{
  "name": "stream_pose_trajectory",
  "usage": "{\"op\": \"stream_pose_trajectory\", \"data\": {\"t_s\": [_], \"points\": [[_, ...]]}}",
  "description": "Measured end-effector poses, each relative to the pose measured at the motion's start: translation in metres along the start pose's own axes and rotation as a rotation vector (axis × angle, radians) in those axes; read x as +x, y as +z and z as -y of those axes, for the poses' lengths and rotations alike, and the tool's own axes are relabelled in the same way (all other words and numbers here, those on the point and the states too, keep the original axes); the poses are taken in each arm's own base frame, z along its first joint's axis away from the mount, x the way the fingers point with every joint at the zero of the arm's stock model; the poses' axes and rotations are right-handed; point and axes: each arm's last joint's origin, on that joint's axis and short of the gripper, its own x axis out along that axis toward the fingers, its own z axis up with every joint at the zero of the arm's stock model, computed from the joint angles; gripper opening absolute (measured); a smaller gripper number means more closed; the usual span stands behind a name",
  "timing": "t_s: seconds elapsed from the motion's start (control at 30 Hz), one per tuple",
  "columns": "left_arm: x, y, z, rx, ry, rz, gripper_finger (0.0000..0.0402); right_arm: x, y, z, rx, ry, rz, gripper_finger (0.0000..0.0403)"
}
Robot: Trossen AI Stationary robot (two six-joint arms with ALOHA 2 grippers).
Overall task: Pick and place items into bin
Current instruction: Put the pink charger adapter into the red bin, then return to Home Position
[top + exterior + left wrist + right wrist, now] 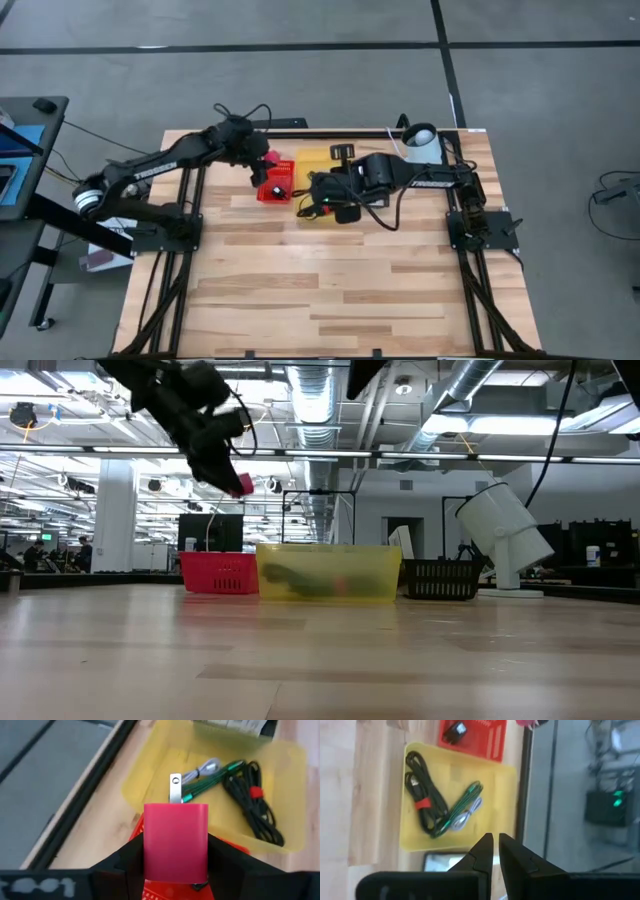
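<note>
The left pincer (175, 870) hangs above the red basket (275, 186), pinching a pink plug-in charger (175, 842) by its sides, metal prongs (175, 787) pointing away from the wrist. A small black adapter (455, 731) lies inside the red basket. Just beside it stands the yellow bin (507, 800), holding a black cable with a red tie (423, 795) and a green braided cable (465, 805) with a silver-grey one alongside. A black basket (440, 580) sits beyond the yellow bin, near a white tilted cylinder (503, 530) at the surface's (330, 290) far right corner. The right pincer (495, 842), fingers pressed together and empty, hovers over the yellow bin's edge. The near half of the surface lies bare. No writing is legible on the objects.
</note>
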Motion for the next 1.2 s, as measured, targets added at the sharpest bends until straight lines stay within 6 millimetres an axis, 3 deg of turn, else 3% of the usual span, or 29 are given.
{"op": "stream_pose_trajectory", "data": {"t_s": [0.3, 0.5, 1.2], "points": [[0.042, -0.01, -0.005, -0.024, -0.069, -0.105, 0.0164, 0.0, -0.006, -0.003, 0.112, 0.085, -0.051, 0.0027], [0.057, -0.017, -0.006, -0.044, -0.081, -0.165, 0.0166, -0.003, -0.005, -0.008, 0.098, 0.09, -0.043, 0.0025], [0.06, -0.021, -0.006, -0.092, -0.059, -0.206, 0.0167, -0.003, -0.004, -0.009, 0.153, 0.088, -0.039, 0.0025]]}}
